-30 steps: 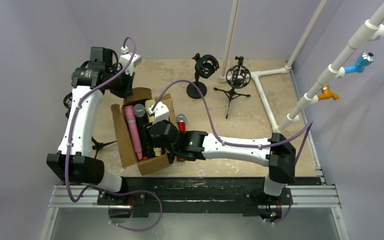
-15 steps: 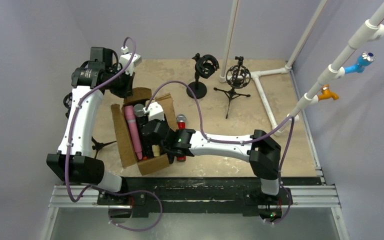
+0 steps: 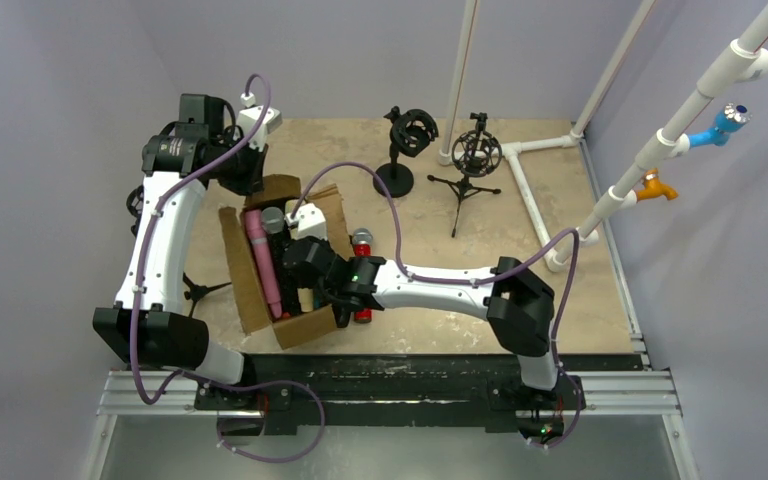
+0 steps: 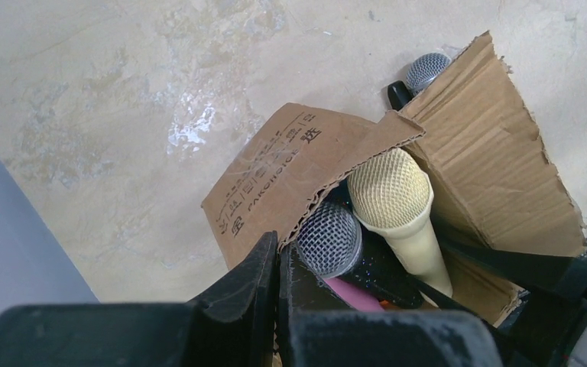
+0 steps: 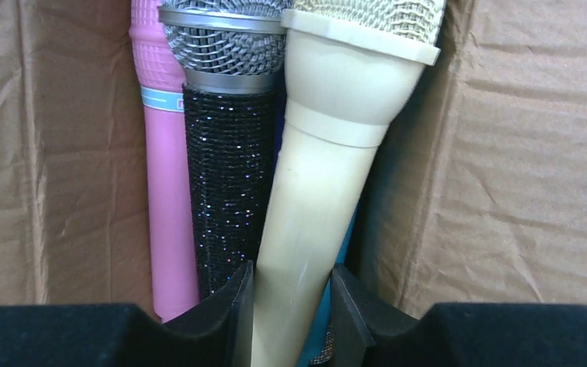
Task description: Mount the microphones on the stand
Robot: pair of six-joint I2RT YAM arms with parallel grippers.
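Two grippers tilted toward box (image 3: 245,290) | right gripper (image 5: 290,317) clamps cream microphone (image 5: 329,153) | left gripper (image 4: 277,284) closed

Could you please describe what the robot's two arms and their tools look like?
Both the left arm and the right arm have smooth white links joined by bulky black joint housings. A purple cable runs along each. A small green light glows on the right arm. The left tool and the right tool have black wedge-shaped fingers.
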